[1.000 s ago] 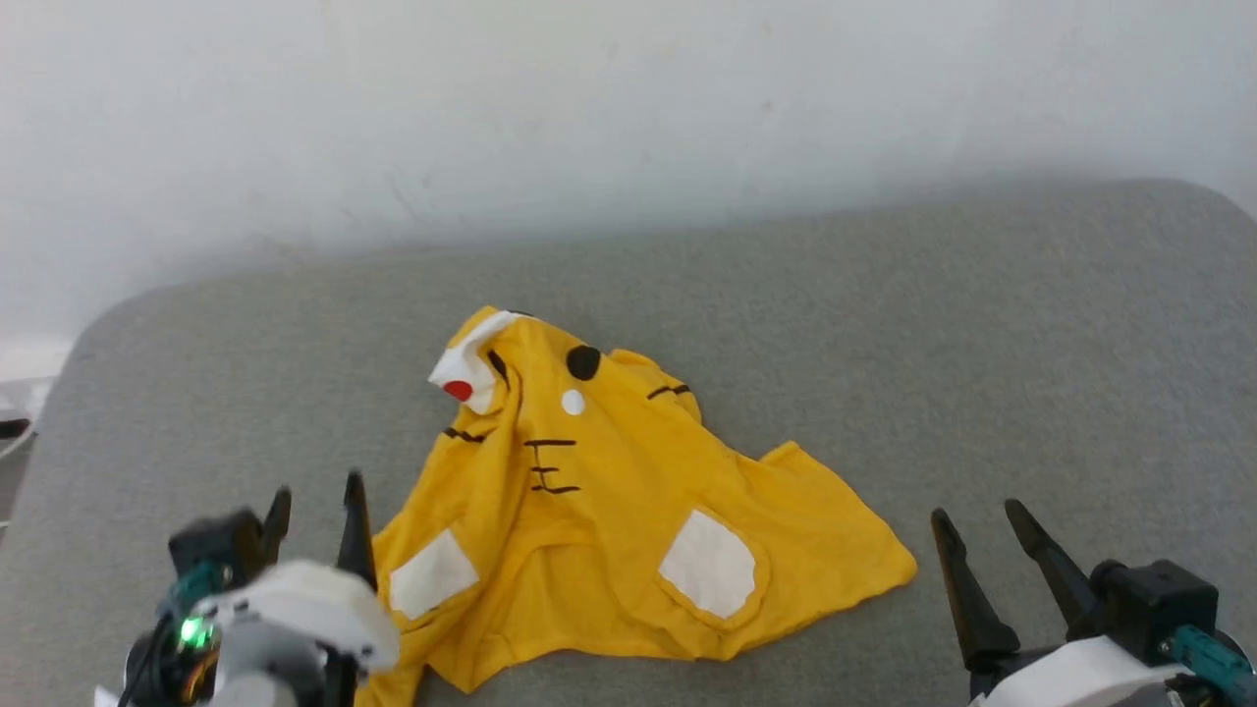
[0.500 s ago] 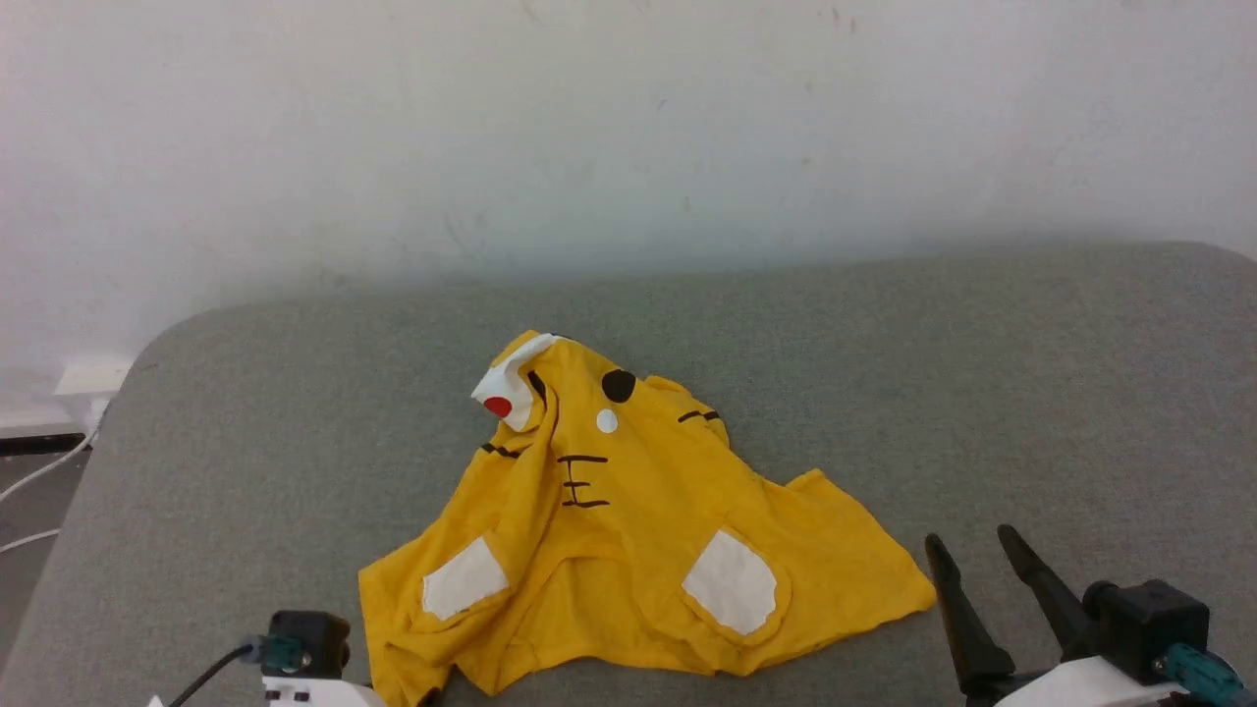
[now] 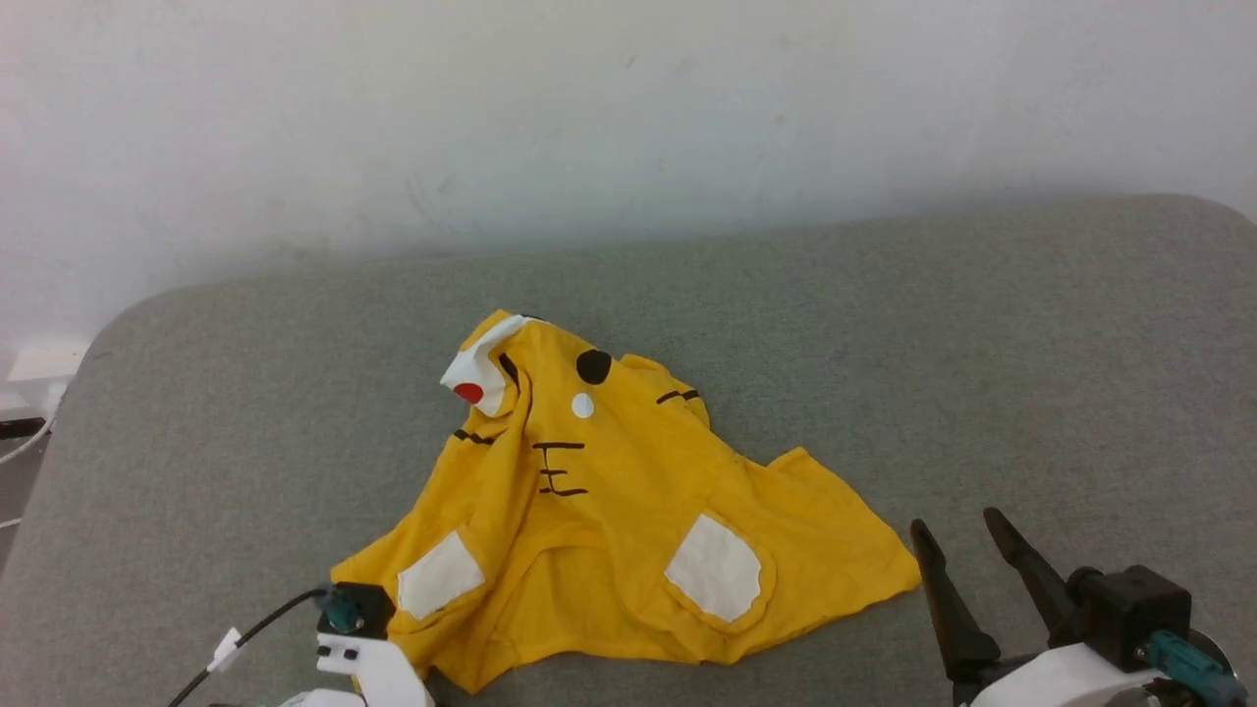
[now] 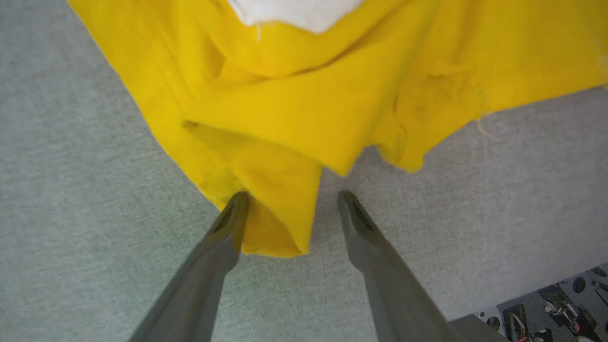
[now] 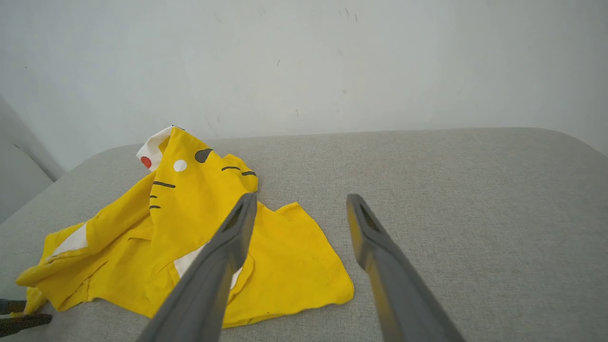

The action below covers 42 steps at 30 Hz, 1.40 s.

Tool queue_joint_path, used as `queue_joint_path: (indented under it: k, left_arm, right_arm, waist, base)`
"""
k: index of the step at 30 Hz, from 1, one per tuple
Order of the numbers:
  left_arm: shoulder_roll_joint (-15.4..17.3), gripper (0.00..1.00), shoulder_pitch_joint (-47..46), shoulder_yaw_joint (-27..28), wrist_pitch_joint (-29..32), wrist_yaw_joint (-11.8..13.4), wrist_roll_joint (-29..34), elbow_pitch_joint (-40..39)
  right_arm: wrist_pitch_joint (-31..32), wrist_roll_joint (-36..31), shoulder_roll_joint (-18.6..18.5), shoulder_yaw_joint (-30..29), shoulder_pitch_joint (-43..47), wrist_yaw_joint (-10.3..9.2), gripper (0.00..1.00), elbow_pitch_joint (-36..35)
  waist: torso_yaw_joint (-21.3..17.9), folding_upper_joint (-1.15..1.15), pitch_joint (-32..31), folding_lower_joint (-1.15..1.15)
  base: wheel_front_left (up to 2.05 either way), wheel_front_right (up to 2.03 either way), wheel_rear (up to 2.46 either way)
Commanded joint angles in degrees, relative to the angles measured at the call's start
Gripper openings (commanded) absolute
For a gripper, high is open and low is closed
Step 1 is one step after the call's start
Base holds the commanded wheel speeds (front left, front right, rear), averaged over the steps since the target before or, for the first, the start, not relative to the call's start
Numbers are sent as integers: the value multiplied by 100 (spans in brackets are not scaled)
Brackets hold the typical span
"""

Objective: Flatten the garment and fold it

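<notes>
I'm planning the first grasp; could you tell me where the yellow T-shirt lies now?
The garment lies crumpled near the middle of the grey padded surface in the head view, its near-left corner between the left gripper's open fingers.

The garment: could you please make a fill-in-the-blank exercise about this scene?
The garment is mostly ____ in colour.
It lies crumpled on a ____ padded surface.
A fold of it lies between the ____ fingers of the left end effector.
The right end effector, beside it, holds ____.
Missing words: yellow; grey; open; nothing.
</notes>
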Motion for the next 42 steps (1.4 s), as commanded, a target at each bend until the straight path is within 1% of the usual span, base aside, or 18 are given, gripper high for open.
queue_joint_path:
  k: [1, 2, 3, 4, 5, 9, 14, 17, 19, 20, 23, 29, 36, 42]
  left_arm:
    - [-177, 100, -6, -152, 146, -57, -21, 365]
    - [-210, 73, -32, -225, 223, -99, -15, 479]
    - [-240, 40, -53, -278, 270, -138, -14, 570]
    - [-276, 23, -68, -297, 270, -164, -32, 636]
    - [-297, 0, -79, -307, 239, -171, -30, 688]
    - [-304, 0, -57, -200, -114, -63, -4, 757]
    - [-190, 0, 34, 142, -949, 300, 126, 523]
    - [-153, 0, 144, 395, -1400, 493, 103, 243]
    - [-136, 0, 208, 552, -1690, 614, 102, 13]
    - [-136, 0, 208, 552, -1690, 614, 102, 13]
    - [-148, 0, 269, 668, -2017, 709, 125, -324]
    - [-221, 0, 313, 776, -2457, 792, 149, -857]
    - [-286, 0, 177, 727, -2555, 776, 169, -1152]
    - [-329, 0, 128, 698, -2587, 769, 147, -1173]
  right_arm:
    - [-41, -7, 14, 1, -97, -5, 100, 20]
    - [-45, 3, 14, -3, -109, -5, 100, 33]
    - [-50, 15, 14, -8, -115, -5, 100, 45]
    - [-56, 26, 14, -11, -118, -5, 100, 58]
    - [-60, 39, 14, -15, -117, -5, 100, 73]
    - [-72, 80, 14, -69, -87, -5, 100, 131]
    - [-15, 103, 14, -227, -67, -5, 100, 199]
    - [215, 125, 14, -322, -85, -5, 100, 345]
    - [541, 58, 10, -344, -108, -5, 100, 529]
    - [541, 58, 10, -344, -108, -5, 100, 529]
    - [1086, 139, -115, -346, -207, -5, 100, 912]
    - [1996, 508, -481, -308, -896, -5, 100, 1986]
    - [2550, 848, -746, -5, -1976, -5, 100, 3140]
    - [3168, 1295, -739, 520, -2380, -5, 100, 4096]
  waist:
    - [-47, 0, 53, 1]
    - [-55, 0, 57, 1]
    - [-59, 0, 58, 1]
    - [-61, 0, 58, 1]
    - [-60, 0, 51, 1]
    - [-5, 0, -10, 1]
    - [142, 0, -90, 1]
    - [241, 0, -121, 1]
    - [327, 0, -126, 1]
    - [327, 0, -126, 1]
    - [467, 0, -111, 1]
    - [633, 0, 0, 1]
    - [750, 0, 215, 1]
    - [790, 0, 320, 1]
  base:
    - [0, 0, 0]
    - [0, 0, 0]
    - [0, 0, 0]
    - [0, 0, 0]
    - [0, 0, 0]
    - [0, 0, 0]
    - [0, 0, 0]
    - [0, 0, 0]
    - [0, 0, 0]
    - [0, 0, 0]
    - [0, 0, 0]
    - [0, 0, 0]
    - [0, 0, 0]
    - [0, 0, 0]
